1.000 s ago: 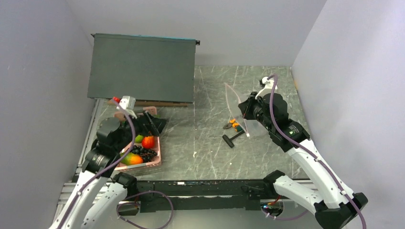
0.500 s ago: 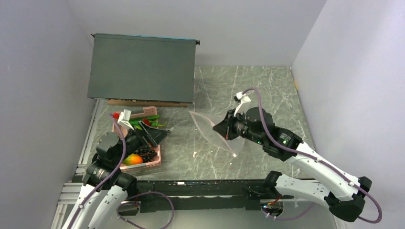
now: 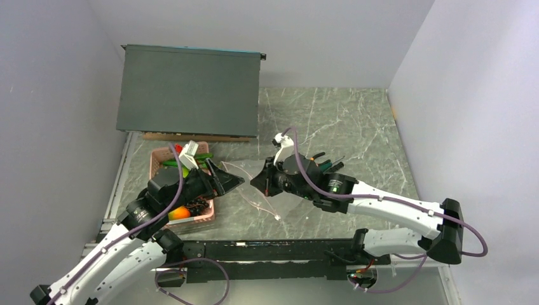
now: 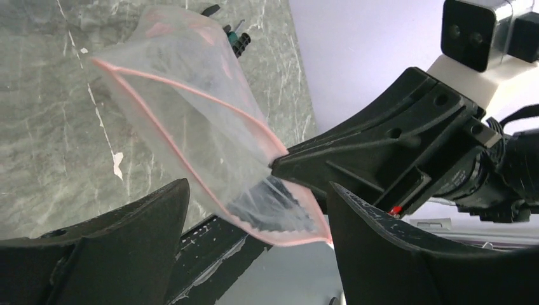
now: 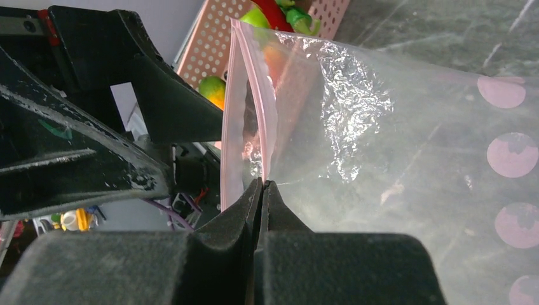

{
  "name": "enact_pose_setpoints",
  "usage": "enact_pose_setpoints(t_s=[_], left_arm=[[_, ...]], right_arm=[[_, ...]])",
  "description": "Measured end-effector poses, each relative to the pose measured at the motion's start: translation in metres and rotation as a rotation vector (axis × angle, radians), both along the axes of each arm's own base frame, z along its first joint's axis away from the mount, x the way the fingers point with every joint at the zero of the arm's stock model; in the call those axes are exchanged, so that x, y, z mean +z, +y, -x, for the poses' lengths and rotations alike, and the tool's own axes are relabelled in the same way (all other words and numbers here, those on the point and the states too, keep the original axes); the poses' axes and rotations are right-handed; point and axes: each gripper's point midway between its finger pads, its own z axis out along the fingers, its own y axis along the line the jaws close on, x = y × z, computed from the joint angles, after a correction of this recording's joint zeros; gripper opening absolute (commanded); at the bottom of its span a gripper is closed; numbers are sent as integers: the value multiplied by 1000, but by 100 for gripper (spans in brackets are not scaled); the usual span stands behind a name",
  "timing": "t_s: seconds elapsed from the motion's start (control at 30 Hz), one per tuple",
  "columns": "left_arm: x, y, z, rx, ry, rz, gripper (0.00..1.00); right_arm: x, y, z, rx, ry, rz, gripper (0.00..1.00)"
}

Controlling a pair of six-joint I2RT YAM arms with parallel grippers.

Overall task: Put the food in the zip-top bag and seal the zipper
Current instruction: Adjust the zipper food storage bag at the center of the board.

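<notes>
The clear zip-top bag hangs above the table between my two grippers. My right gripper is shut on its mouth edge, beside the pink zipper strip. My left gripper is open, and the middle of the bag's near mouth edge lies ahead of its jaws. In the top view the left gripper faces the right gripper closely. The bag looks empty. The food sits in a pink basket: a mango, green pods and a red chili.
A dark flat box stands at the back left. Plier handles show just behind my right arm. The table's front rail runs below both grippers.
My right arm has swung left, carrying the bag from the table's right side to the middle. My left gripper has moved from over the basket rightward to the bag's mouth.
</notes>
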Motion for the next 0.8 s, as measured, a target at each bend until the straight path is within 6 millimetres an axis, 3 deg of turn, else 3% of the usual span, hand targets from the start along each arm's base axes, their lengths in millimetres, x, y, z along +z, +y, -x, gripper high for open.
enact_pose_setpoints(t_s=[0.13, 0.23, 0.57, 0.8], left_arm=[[7, -4, -3, 30, 1, -25, 69], [2, -8, -3, 46, 22, -40, 63], [-23, -2, 10, 87, 77, -139, 71], [-28, 2, 11, 93, 79, -165, 61]], right_arm=[[9, 14, 0, -7, -28, -16, 0], [16, 18, 0, -21, -53, -32, 0], [18, 15, -1, -70, -127, 0, 0], [21, 14, -4, -90, -153, 6, 0]])
